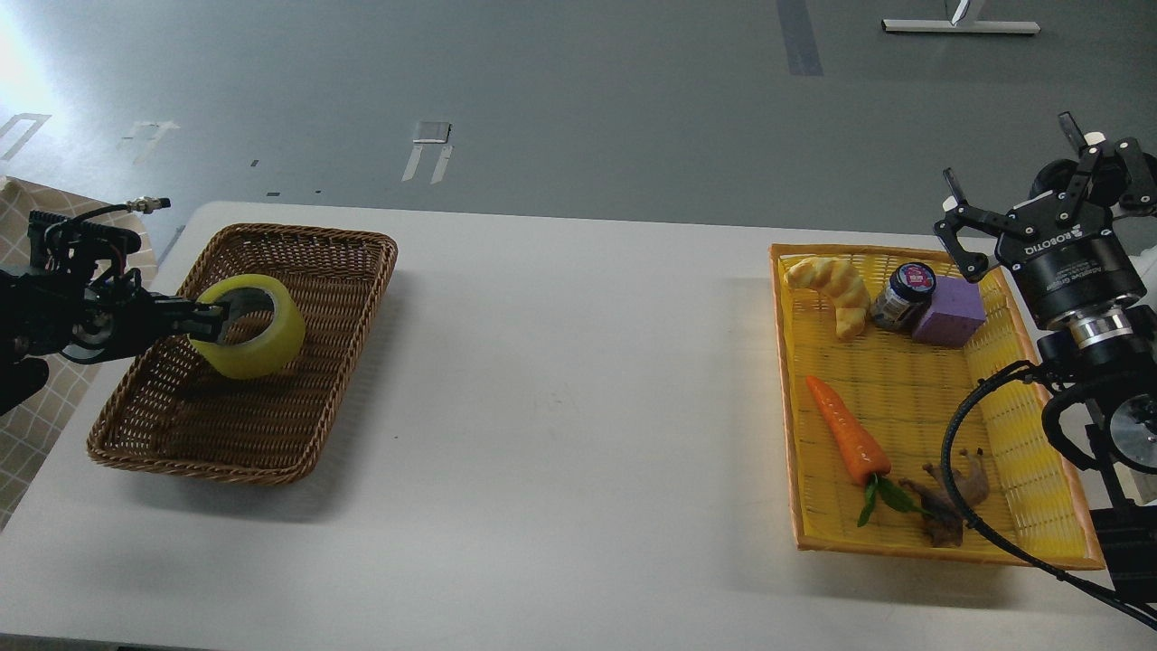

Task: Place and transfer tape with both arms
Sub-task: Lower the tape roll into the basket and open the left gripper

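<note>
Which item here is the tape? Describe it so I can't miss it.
Look at the brown wicker basket on the table's left side. The tape is the fat yellow roll over it, gripped at its rim by the left gripper. Nothing else is in that basket.

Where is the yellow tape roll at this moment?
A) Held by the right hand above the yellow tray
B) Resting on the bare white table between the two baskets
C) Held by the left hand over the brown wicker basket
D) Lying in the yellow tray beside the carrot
C: the left hand grips the rim of the tape, one finger reaching into its core, over the brown wicker basket, while the right hand is open and holds nothing.
</note>
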